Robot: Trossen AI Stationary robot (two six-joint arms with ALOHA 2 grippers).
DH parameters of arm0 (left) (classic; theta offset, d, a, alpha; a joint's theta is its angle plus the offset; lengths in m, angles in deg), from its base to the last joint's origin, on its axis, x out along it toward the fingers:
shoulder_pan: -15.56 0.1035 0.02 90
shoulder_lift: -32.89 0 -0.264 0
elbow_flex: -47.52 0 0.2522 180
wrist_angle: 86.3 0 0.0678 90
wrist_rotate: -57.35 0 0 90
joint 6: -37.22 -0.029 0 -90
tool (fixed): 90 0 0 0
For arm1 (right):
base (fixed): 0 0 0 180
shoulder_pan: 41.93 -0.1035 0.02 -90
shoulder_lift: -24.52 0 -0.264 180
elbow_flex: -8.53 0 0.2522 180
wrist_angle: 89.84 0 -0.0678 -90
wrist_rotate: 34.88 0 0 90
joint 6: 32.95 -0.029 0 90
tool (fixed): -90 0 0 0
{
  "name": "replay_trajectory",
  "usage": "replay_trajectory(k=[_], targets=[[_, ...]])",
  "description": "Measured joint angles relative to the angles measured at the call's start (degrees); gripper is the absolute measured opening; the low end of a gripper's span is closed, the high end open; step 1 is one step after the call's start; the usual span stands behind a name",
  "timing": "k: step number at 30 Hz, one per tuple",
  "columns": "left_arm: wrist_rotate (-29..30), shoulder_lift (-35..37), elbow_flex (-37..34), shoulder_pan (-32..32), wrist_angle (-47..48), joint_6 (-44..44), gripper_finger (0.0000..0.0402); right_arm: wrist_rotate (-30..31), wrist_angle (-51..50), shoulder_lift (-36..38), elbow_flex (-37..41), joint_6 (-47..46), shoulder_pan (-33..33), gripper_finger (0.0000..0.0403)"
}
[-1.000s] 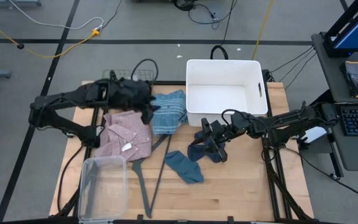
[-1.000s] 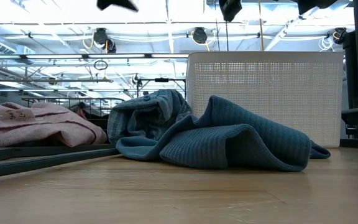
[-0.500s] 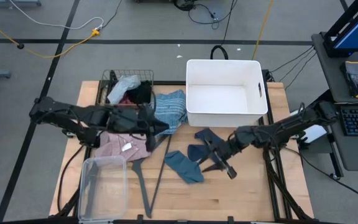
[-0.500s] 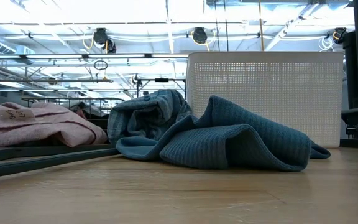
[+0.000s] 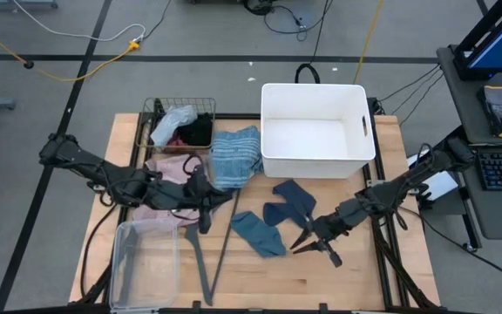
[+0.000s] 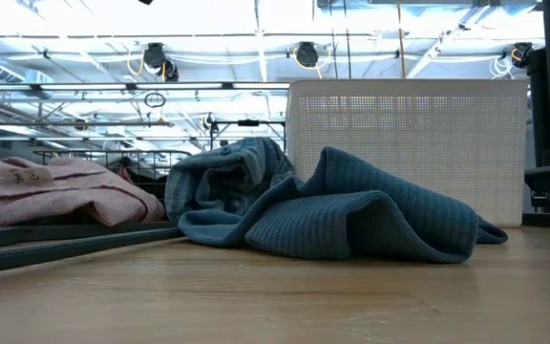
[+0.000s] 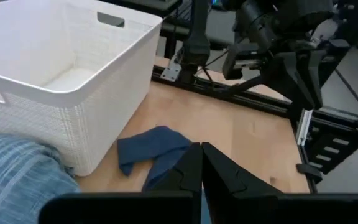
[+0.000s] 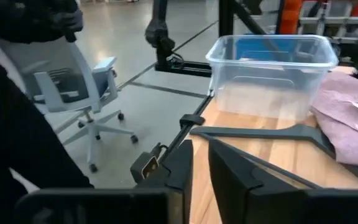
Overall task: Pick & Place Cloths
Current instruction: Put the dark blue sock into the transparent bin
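Observation:
A teal cloth (image 5: 256,233) (image 6: 351,215) lies crumpled mid-table, with a navy cloth (image 5: 289,201) (image 7: 154,151) beside it toward the white basket. The blue striped towel (image 5: 235,157) and the pink checked shirt (image 5: 168,187) (image 8: 353,118) lie farther left. More cloths fill a wire basket (image 5: 181,126) at the far left. My left gripper (image 5: 227,199) (image 7: 201,165) hangs shut and empty over the shirt's right edge, pointing right. My right gripper (image 5: 299,246) (image 8: 199,163) hangs near the teal cloth, pointing left, with a narrow gap between its fingers and nothing in it.
A white perforated basket (image 5: 316,131) (image 6: 409,134) stands at the far middle. A clear plastic bin (image 5: 142,262) (image 8: 272,68) sits at the near left corner. A grey clothes hanger (image 5: 206,249) lies between the bin and the teal cloth. Bare wood shows near right.
My left arm has swung off the wire basket toward the table's near edge and stretched out high over the pink shirt; the basket's cloths now show. My right gripper has drawn back from the navy cloth toward the near edge; that cloth lies uncovered on the table.

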Motion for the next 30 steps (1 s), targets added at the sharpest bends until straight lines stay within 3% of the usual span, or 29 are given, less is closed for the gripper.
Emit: replay_trajectory(k=[5, 13, 22, 30], targets=[[0.70, 4.38, -5.61, -1.55, -5.07, -0.47, 0.0003, 3.35, -5.48, 0.45, -0.01, -3.00, -1.09, 0.0006], [0.63, 11.71, -13.36, -2.25, -8.33, 0.82, 0.0006, 10.56, -18.94, 0.43, -0.01, -12.43, -0.86, 0.0001], [0.46, 17.01, -15.48, -2.25, -8.25, -1.85, 0.0010, 10.80, -29.29, 0.28, -0.18, -22.12, 2.35, 0.0001], [0.39, 17.40, -15.48, -2.25, -8.10, -3.33, 0.0011, 10.43, -33.83, 0.26, -0.18, -27.18, 7.05, 0.0006]])
